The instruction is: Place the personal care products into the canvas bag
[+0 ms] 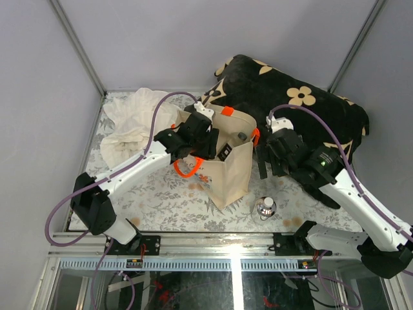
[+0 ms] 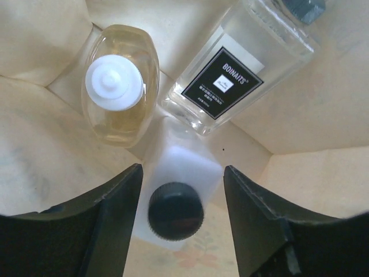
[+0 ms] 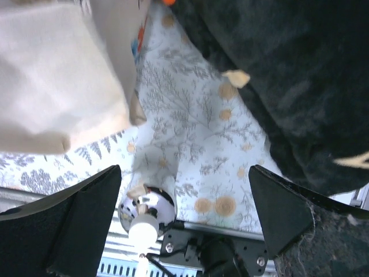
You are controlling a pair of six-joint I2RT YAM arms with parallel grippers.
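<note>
Directly beneath the left gripper (image 2: 181, 193), down inside the canvas bag (image 1: 226, 169), the whitish bottle with dark cap (image 2: 176, 210) stands between the two black fingers (image 2: 109, 222), cap toward the camera. The jaws are slightly parted and flank its body closely; I cannot tell whether they touch or grip it. Just past it are the amber-liquid bottle with white cap (image 2: 118, 86) and the tilted clear tall bottle (image 2: 236, 66), side by side. The right gripper (image 1: 271, 166) hangs spread wide and holds nothing, between the bag and the black cushion (image 1: 303, 103). The squat round clear bottle (image 1: 265, 208) stands outside the bag on the patterned table cover (image 1: 161, 197), near the bag's lower corner and apart from that gripper's fingers.
</note>
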